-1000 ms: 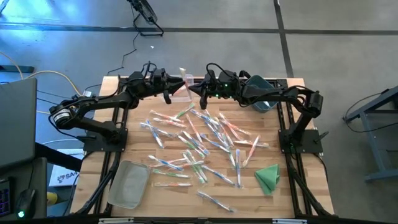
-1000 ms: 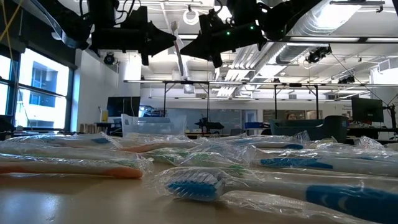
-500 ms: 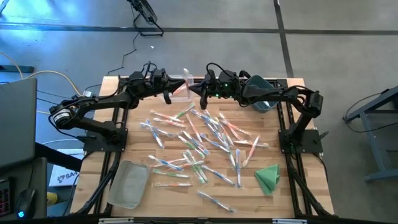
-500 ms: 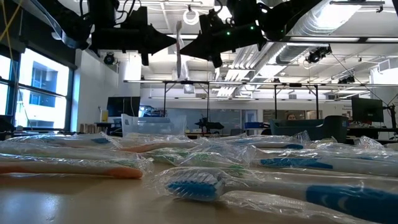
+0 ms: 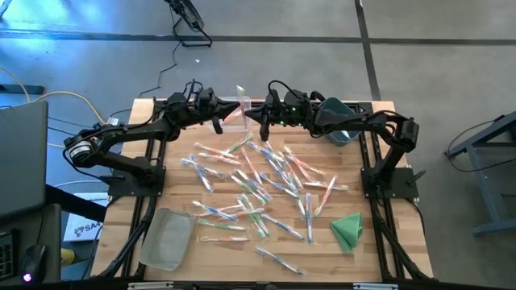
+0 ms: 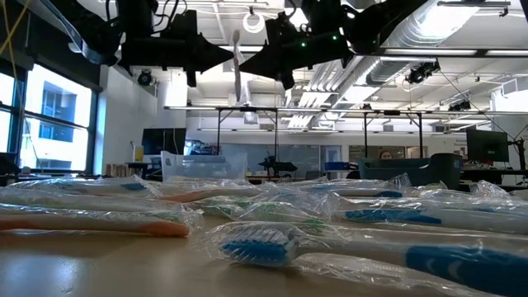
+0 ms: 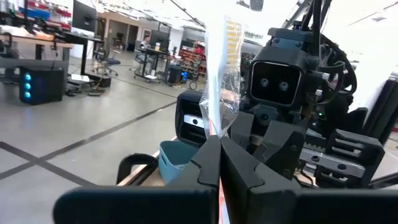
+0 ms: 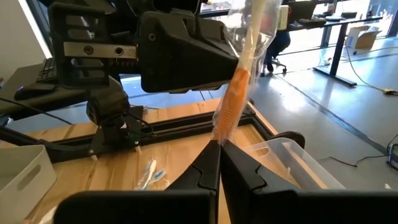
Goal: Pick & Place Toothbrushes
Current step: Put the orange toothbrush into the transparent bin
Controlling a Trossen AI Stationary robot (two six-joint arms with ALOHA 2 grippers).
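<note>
The table (image 5: 173, 181) was pale wood with visible grain, matt; the toothbrushes (image 5: 258, 181) were plastic, sealed in glossy, crinkled clear wrappers; the grippers' fingers (image 8: 239, 171) were matt black plastic; a green cloth (image 5: 347, 229) lay folded, soft-looking.

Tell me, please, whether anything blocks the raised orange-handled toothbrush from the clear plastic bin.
Nothing visible does: the left gripper and right gripper pinch the wrapped orange-handled toothbrush upright, the clear plastic bin close below.

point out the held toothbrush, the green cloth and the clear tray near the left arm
wrapped orange-handled toothbrush (image 8: 235, 102): right wrist view, on its orange handle
folded green cloth (image 5: 348, 229): high view, on its middle
clear plastic tray (image 5: 167, 238): high view, on its floor
</note>
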